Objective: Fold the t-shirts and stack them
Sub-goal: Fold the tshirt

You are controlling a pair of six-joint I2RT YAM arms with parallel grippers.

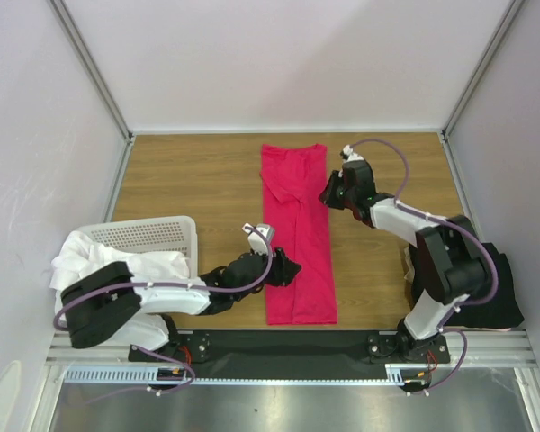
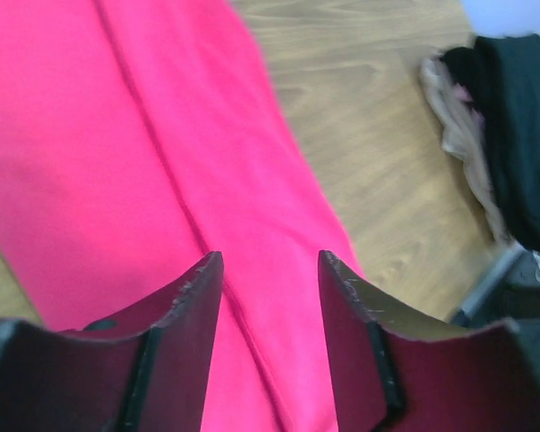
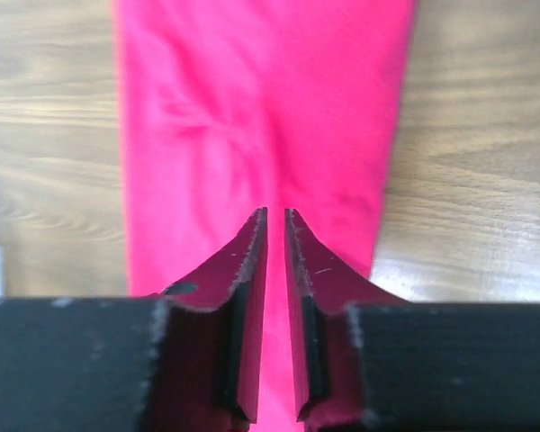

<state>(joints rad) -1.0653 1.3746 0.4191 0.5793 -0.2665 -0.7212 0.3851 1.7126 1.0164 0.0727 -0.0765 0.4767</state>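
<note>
A crimson-pink t-shirt (image 1: 297, 234) lies folded into a long narrow strip down the middle of the wooden table. My left gripper (image 1: 288, 267) hovers at the strip's left edge near its lower half. Its jaws stand open above the fabric (image 2: 117, 135) with nothing between them, as the left wrist view (image 2: 268, 261) shows. My right gripper (image 1: 327, 193) sits at the strip's upper right edge. Its jaws (image 3: 275, 214) are parted by a narrow gap over the pink cloth (image 3: 252, 108) and hold nothing. A black t-shirt (image 1: 499, 292) lies folded at the right. White t-shirts (image 1: 81, 256) spill from the basket.
A white perforated basket (image 1: 153, 232) stands at the left, close to the left arm. Under the black t-shirt (image 2: 522, 126) lies a beige cloth (image 2: 459, 126), by the table's right edge. White walls close in the table on three sides.
</note>
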